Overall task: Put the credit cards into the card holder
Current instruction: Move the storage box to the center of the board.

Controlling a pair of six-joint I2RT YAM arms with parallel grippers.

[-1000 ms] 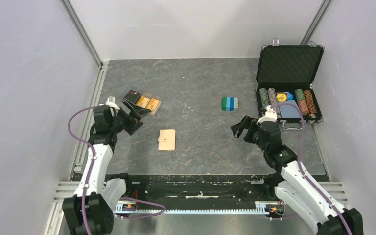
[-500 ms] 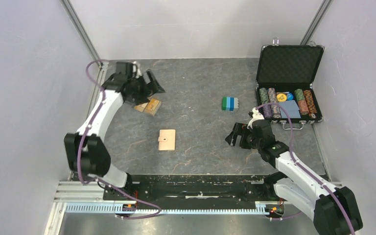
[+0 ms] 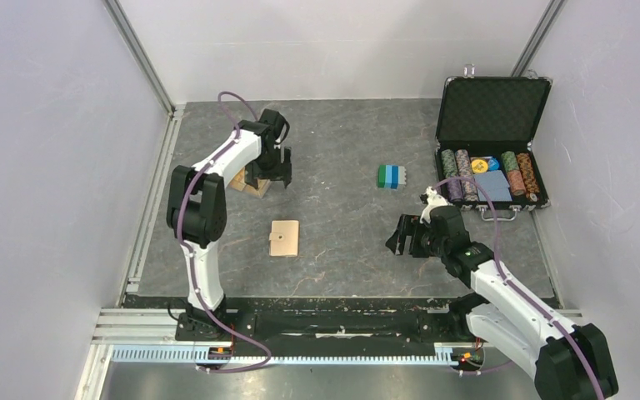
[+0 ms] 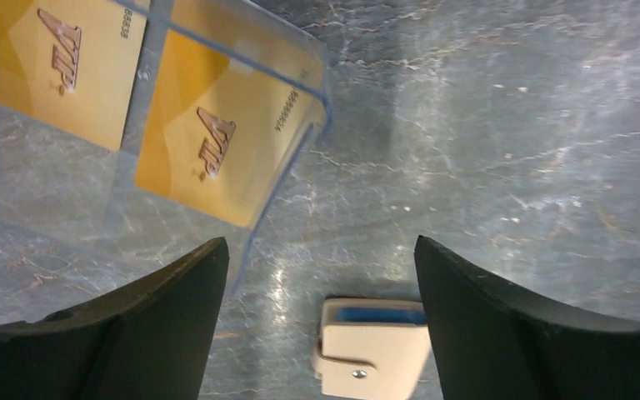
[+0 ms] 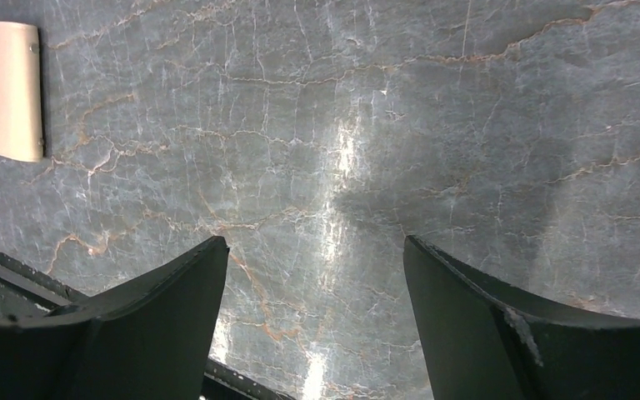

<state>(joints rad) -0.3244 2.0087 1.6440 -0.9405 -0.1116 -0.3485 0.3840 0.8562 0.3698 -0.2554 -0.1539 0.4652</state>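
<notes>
Two orange-gold credit cards (image 4: 62,71) (image 4: 221,146) lie side by side in a clear plastic tray (image 4: 312,79); in the top view only their orange edge (image 3: 245,183) shows beside the left arm. The tan card holder (image 3: 284,237) lies closed on the table's middle left, with its snap tab and blue lining seen in the left wrist view (image 4: 373,346). My left gripper (image 3: 271,173) (image 4: 321,246) hangs open just right of the tray, empty. My right gripper (image 3: 403,236) (image 5: 317,242) is open and empty over bare table, far right of the card holder (image 5: 7,87).
A green-and-blue block stack (image 3: 390,176) sits right of centre. An open black chip case (image 3: 492,112) with rows of chips stands at the back right. Grey walls and metal rails close in the table on three sides.
My left gripper has come down and moved a little right, to the right side of the card tray. My right gripper has drifted slightly nearer and left.
</notes>
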